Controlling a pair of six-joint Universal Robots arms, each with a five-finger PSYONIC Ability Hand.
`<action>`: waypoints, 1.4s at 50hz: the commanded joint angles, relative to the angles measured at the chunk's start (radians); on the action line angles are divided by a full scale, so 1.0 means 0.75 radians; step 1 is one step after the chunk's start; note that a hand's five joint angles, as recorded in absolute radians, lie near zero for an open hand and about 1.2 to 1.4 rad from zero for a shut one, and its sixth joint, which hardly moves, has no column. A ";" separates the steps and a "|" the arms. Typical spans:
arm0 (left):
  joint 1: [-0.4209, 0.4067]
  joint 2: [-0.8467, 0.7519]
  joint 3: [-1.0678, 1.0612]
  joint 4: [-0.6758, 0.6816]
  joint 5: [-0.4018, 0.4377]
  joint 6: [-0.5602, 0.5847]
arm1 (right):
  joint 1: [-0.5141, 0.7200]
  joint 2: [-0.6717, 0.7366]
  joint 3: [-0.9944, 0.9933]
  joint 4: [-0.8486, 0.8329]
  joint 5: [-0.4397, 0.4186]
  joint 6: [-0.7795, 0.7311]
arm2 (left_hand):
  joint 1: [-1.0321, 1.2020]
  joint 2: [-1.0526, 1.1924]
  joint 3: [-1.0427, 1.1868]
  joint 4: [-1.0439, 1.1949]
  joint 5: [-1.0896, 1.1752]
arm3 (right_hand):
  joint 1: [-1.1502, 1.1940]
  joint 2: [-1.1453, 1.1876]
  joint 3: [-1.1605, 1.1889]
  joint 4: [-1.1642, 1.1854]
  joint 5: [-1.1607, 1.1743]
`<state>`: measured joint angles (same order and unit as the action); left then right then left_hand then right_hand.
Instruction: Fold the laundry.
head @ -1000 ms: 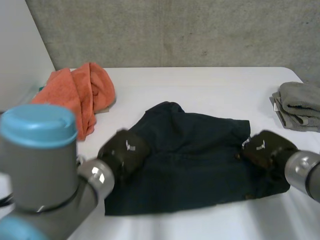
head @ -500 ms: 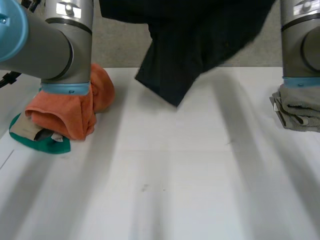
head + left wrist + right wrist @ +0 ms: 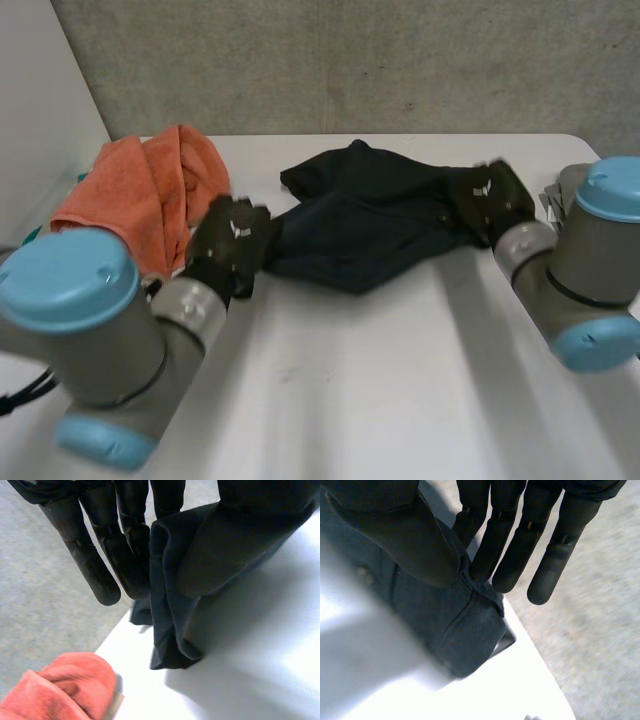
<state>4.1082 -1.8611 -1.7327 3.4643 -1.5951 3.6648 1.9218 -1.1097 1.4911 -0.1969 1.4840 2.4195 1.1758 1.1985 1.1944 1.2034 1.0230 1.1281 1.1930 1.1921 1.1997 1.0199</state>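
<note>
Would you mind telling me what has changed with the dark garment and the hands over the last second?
The left hand and right hand lifted the dark garment off the table, raised it high, then laid it down farther from the robot, bunched narrower. Each still pinches one end. The orange towel stayed put.

Arms wide apart, low over the table's far half — left hand [image 3: 232,243], right hand [image 3: 490,197], each thumb-to-fingers on dark cloth [image 3: 350,235]
</note>
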 commanded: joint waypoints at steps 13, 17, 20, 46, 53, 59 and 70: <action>-0.229 0.512 -0.046 -1.095 0.041 0.010 | -0.137 -0.768 0.358 0.982 -0.074 -0.440 | 0.294 0.264 0.269 0.257 0.265 | 0.357 0.271 0.272 0.262 0.269; -0.231 0.451 -0.036 -0.901 0.028 0.020 | -0.159 -0.764 0.405 0.978 -0.095 -0.442 | 0.294 0.264 0.269 0.257 0.265 | 0.357 0.271 0.272 0.262 0.269; -0.227 0.357 -0.017 -0.799 0.030 0.026 | -0.216 -0.760 0.427 0.944 -0.107 -0.438 | 0.294 0.264 0.269 0.257 0.265 | 0.357 0.271 0.272 0.262 0.269; -0.021 -0.513 0.825 -0.179 0.051 0.221 | -0.239 -0.259 0.168 0.181 -0.103 -0.152 | 0.294 0.264 0.269 0.257 0.265 | 0.357 0.271 0.272 0.262 0.269; 0.069 -0.607 1.254 0.220 0.006 0.278 | -0.133 -0.034 -0.437 -0.293 0.036 -0.050 | 0.294 0.264 0.269 0.257 0.265 | 0.357 0.271 0.272 0.262 0.269; 0.094 -0.366 1.337 0.480 -0.045 0.170 | -0.055 -0.046 -0.659 -0.705 0.052 0.198 | 0.294 0.264 0.269 0.257 0.265 | 0.357 0.271 0.272 0.262 0.269; 0.086 -0.167 0.939 0.447 -0.041 0.035 | -0.028 0.037 -0.761 -0.633 -0.005 0.288 | 0.294 0.264 0.269 0.257 0.265 | 0.357 0.271 0.272 0.262 0.269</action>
<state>4.1818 -2.0371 -0.8400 3.8222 -1.6263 3.7065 1.8951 -1.1241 0.9139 -0.7451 1.5139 2.6333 1.1758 1.1993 1.1949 1.2037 1.0230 1.1282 1.1978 1.1923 1.1999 1.0237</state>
